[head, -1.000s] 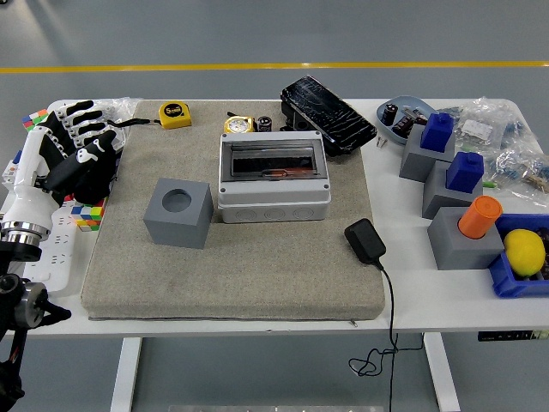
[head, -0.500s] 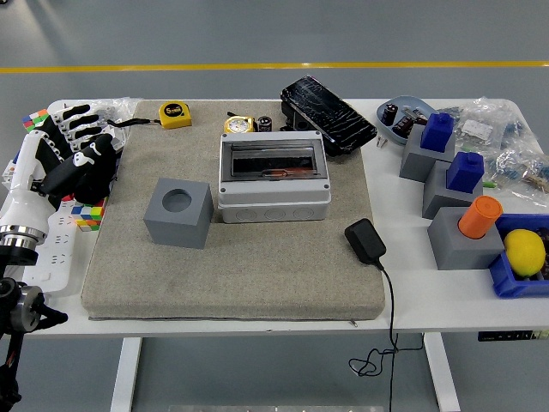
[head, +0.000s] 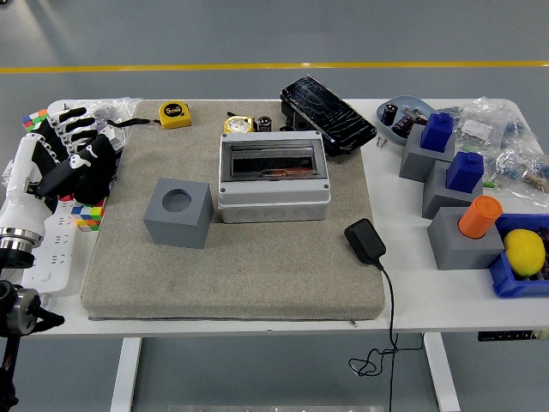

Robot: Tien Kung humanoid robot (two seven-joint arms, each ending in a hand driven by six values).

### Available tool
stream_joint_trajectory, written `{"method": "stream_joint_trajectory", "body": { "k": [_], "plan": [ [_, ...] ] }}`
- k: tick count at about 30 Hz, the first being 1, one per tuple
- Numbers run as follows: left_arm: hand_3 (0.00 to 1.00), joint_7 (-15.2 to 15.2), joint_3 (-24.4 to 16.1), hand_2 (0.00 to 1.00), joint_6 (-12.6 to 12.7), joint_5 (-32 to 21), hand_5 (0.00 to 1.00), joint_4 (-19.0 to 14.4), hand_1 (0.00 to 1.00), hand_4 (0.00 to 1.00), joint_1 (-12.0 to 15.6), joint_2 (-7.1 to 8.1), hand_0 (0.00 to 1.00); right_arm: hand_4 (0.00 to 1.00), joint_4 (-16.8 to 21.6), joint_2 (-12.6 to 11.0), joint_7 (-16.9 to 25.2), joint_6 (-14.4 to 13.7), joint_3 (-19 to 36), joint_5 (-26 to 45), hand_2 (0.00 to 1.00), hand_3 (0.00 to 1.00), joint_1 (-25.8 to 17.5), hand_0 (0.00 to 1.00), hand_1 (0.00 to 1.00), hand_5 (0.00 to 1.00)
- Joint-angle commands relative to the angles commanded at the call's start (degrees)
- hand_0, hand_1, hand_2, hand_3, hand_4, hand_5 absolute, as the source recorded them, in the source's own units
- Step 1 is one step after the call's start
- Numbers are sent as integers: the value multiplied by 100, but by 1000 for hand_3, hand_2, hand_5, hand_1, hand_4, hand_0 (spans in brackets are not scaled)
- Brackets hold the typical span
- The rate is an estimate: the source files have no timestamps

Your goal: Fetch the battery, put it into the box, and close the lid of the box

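Hand (head: 75, 154) relaxed, empty, beside table edge.

Only the left arm (head: 21, 215) in view, coming up along the table's left edge. Left hand (head: 73, 154) near the far left corner, fingers (head: 69, 120) a bit bent and spread, holding nothing. White forearm, black hand.

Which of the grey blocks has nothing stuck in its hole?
The grey block on the mat, left of the box. Its round hole is empty. The three grey blocks on the right each hold a blue or orange piece on top.
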Motion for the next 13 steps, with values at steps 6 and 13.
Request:
{"method": "stream_joint_trajectory", "body": {
  "k": [6,13],
  "plan": [
    [716,26,9,715,-10,8,351,-6,661,998,2,8,538,998,0,18,-12,0,28,-28,724,721,-1,757,718,636],
    [716,33,20,714,-11,0,352,-12,661,998,14,19,538,998,0,-10,33,0,-51,43,724,721,20,757,718,636]
  ]
}}
